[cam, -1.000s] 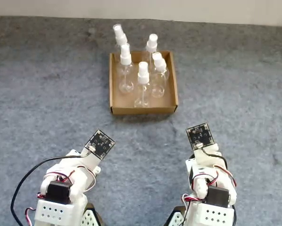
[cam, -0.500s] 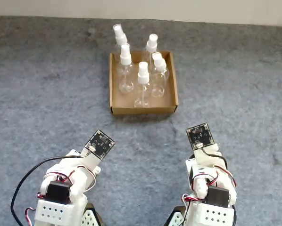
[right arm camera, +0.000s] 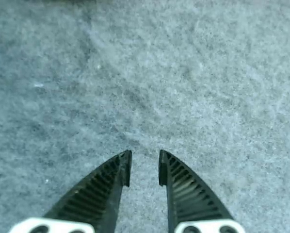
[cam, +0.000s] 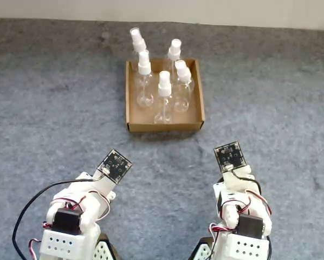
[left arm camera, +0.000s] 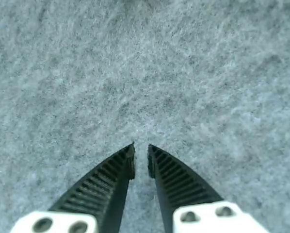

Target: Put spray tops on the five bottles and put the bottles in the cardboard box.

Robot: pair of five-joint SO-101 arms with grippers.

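The cardboard box (cam: 164,128) sits at the far middle of the grey carpet. Several clear bottles stand upright inside it, each with a white spray top, such as one at the front (cam: 163,100), one at the left (cam: 144,81) and one at the right (cam: 182,86). Both arms rest at the near edge, well short of the box. My left gripper (left arm camera: 141,148) hangs over bare carpet, its black jaws shut to a thin slit with nothing between them. My right gripper (right arm camera: 145,155) is likewise over bare carpet, shut to a narrow gap and holding nothing.
Grey carpet (cam: 53,108) stretches wide on both sides of the box and between the box and the arms. A pale wall edge (cam: 232,13) runs along the far side. A black cable (cam: 26,208) loops beside the left arm's base.
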